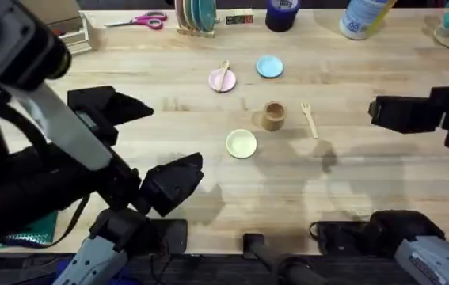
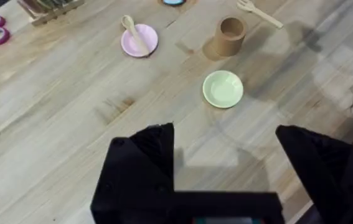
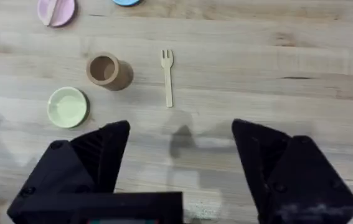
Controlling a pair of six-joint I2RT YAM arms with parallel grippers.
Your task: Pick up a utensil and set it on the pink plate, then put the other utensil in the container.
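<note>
Gaping wide and empty, black right gripper [image 3: 179, 162] and black left gripper [image 2: 226, 168] above bare table. Lying on small round pink plate [image 1: 222, 80], light wooden spoon [image 1: 224, 73]; just right of tan cylindrical cup [image 1: 273, 115], small wooden fork [image 1: 310, 119], flat on wood. Cut off at far edge of left wrist view, fork tines.

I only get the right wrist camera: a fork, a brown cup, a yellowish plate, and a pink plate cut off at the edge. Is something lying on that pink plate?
Observer: Yes, a wooden spoon lies across the pink plate, one end poking past the rim.
Operator: And where is the other arm's hand?
Observer: The left hand hangs open above the wood, to the left of the yellow plate, holding nothing.
Operator: Is there anything else farther back?
Observer: Pink-handled scissors lie at the far edge, beside a rack of upright plates.
</note>
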